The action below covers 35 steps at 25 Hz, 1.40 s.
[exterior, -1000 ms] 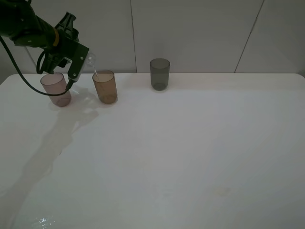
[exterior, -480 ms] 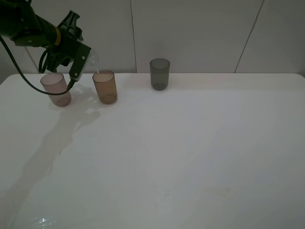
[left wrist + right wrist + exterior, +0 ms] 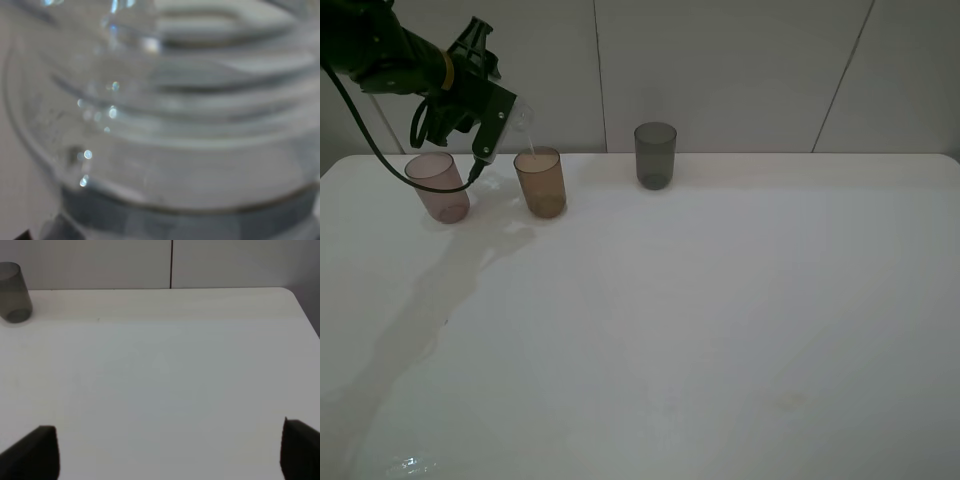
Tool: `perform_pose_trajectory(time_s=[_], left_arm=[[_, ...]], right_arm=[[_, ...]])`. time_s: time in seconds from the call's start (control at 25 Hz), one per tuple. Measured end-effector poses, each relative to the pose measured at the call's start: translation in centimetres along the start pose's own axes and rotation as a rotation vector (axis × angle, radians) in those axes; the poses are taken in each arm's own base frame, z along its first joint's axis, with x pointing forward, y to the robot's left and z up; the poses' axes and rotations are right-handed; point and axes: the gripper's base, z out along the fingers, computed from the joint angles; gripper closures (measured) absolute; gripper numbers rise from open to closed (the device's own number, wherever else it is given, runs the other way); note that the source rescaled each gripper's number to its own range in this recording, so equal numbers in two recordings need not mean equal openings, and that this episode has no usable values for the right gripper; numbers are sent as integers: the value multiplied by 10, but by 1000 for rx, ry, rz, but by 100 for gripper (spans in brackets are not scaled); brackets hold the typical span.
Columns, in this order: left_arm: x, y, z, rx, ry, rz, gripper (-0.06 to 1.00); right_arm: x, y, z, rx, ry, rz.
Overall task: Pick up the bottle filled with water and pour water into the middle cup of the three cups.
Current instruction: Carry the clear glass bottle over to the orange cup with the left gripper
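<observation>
Tilting in the upper left of the high view, the bottle [image 3: 523,118] is pinched in the left gripper [image 3: 503,122], its mouth just above the amber middle cup [image 3: 541,183], which stands between the mauve cup [image 3: 438,187] and the grey cup [image 3: 655,155], while the right gripper [image 3: 170,450] hangs spread wide over the white table [image 3: 165,365].

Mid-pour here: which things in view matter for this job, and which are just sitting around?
In the job: small clear plastic bottle, tilted in the left gripper; translucent amber-brown plastic tumbler, the middle cup, beneath its mouth.
Just standing by: pinkish-mauve translucent plastic tumbler; dark smoky-grey plastic tumbler; right gripper, open above the white table.
</observation>
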Motion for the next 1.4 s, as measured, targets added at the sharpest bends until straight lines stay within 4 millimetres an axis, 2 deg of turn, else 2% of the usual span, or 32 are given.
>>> perform_pose_trajectory(time_s=[1.4], left_arm=[[4,0,0,-12,-4,137,94]], right_arm=[[0,0,0,0,0,0]])
